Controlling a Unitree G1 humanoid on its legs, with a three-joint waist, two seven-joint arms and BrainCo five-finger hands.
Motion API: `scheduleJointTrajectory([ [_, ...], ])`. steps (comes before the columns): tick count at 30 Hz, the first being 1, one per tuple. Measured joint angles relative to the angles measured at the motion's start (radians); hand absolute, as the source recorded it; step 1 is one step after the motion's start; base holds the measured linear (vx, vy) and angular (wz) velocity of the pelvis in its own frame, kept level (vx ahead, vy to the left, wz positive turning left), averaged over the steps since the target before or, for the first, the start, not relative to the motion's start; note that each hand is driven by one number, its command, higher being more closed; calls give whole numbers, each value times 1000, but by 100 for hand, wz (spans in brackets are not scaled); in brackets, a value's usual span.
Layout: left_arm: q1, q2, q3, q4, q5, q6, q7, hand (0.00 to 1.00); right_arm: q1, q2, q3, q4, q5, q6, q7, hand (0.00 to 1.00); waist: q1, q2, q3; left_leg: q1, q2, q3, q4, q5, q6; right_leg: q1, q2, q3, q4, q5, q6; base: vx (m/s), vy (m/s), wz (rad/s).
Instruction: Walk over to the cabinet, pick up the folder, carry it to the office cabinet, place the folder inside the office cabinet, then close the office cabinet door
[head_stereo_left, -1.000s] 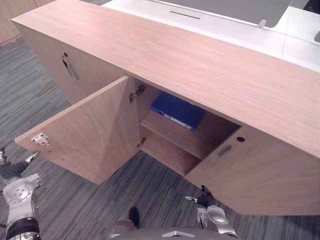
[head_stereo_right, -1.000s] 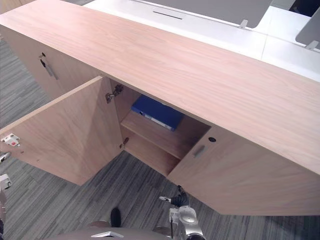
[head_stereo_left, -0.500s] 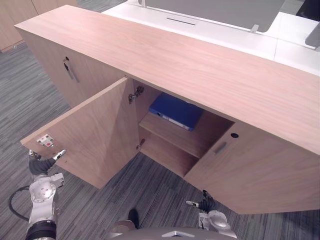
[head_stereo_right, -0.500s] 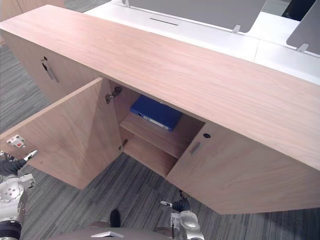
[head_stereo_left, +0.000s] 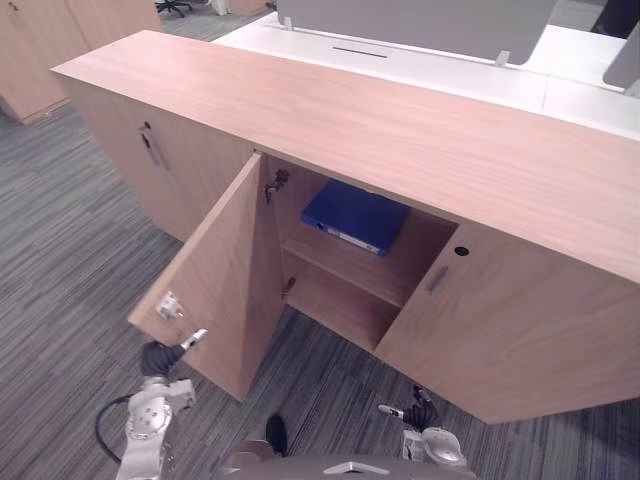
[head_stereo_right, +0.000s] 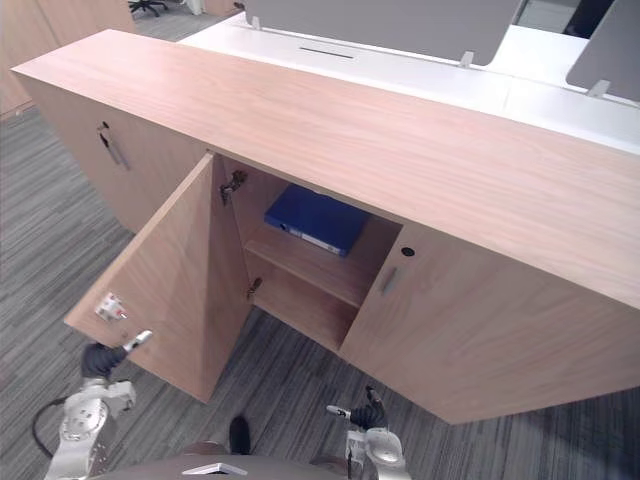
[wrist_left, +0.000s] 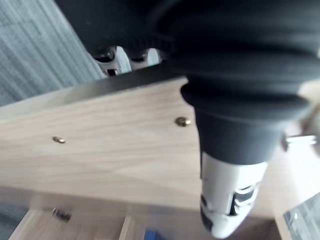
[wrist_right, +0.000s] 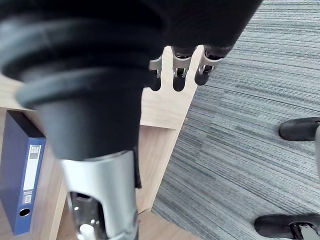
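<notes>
A blue folder lies flat on the upper shelf inside the wooden office cabinet, also seen in the right wrist view as the folder. The cabinet door stands about half open. My left hand is at the door's lower outer corner. In its wrist view its thumb lies over the door's inner face and its fingers reach past the edge. My right hand hangs low in front of the closed right door, its fingers relaxed and holding nothing.
A closed door with a metal handle is to the left of the opening, and another closed door to the right. A white desk stands behind the cabinet. Grey striped carpet covers the floor.
The door has swung from wide open to about half open, with my left hand moving right along with its outer corner. The camera has also shifted. The folder has stayed on its shelf.
</notes>
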Motion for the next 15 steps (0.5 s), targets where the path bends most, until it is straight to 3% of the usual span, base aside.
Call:
scheduleJointTrajectory([
  [3, 69, -26, -69, -37, -9, -44, -39, 0, -4, 2, 1, 0, 0, 1, 0, 0, 3, 3, -1, -5, -6, 27, 0, -3, 5, -14, -3, 28, -2, 23, 7, 23, 29, -20],
  [9, 58, -31, -209, 17, -17, -24, -105, 0, -24, 23, 16, -2, 1, 1, 0, 0, -13, 6, -4, 24, -2, 88, 0, -11, 8, -19, -2, 99, -7, 42, 7, -26, 8, -36],
  [15, -40, -56, -293, 117, -16, 1, -115, 0, -24, 20, 80, -9, 4, 1, -1, 0, -60, 14, -16, 43, 13, 172, 0, -22, 9, -46, 14, 187, -7, 49, -3, -71, -8, -45],
])
